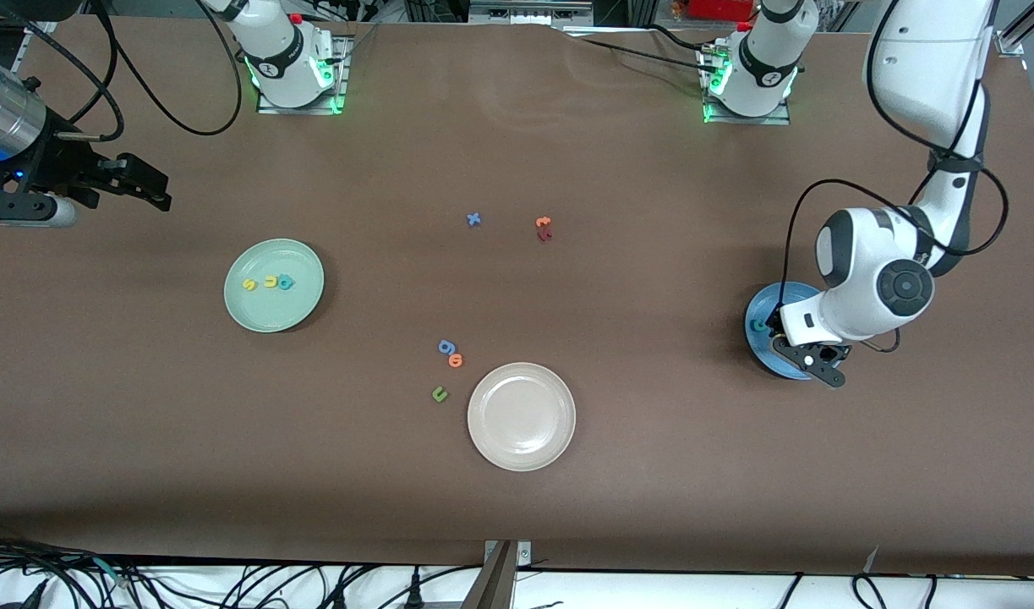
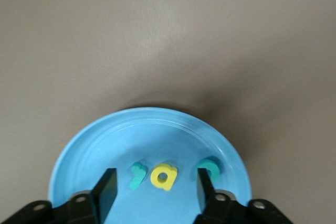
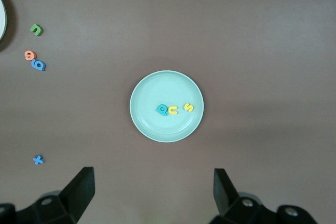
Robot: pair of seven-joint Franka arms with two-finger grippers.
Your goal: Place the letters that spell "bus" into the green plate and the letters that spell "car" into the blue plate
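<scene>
The left claw (image 2: 155,192) hangs low over the blue plate (image 2: 100,140), its fingers (image 2: 105,190) apart with nothing between them. Under it in the plate lie a teal r (image 2: 137,174), a yellow a (image 2: 164,176) and a teal c (image 2: 209,168), side by side, the a in the gap between the fingers and the c partly hidden by one of them. The blue plate sits near the left arm's edge of the worktop (image 1: 652,474).

The right claw (image 1: 136,182) waits in the air over the right arm's end of the worktop, fingers spread and empty. The green plate (image 3: 152,124) lies toward that end and holds a teal b (image 3: 163,109), a yellow u (image 3: 172,110) and a yellow s (image 3: 188,107) in a row.

So both words look delivered, and the step in hand seems to be the release of the last letter of "car". The next move likely calls only for the left claw to rise straight up without dragging a foam letter out, then draw clear.

The brown worktop also carries a white plate (image 1: 559,440) toward the front edge, with a green u (image 1: 439,393), an orange e (image 1: 456,360) and a blue g (image 1: 445,346) beside it, and a blue x (image 1: 473,219) and an orange t (image 1: 544,224) near the middle. Cables trail along the front edge.
</scene>
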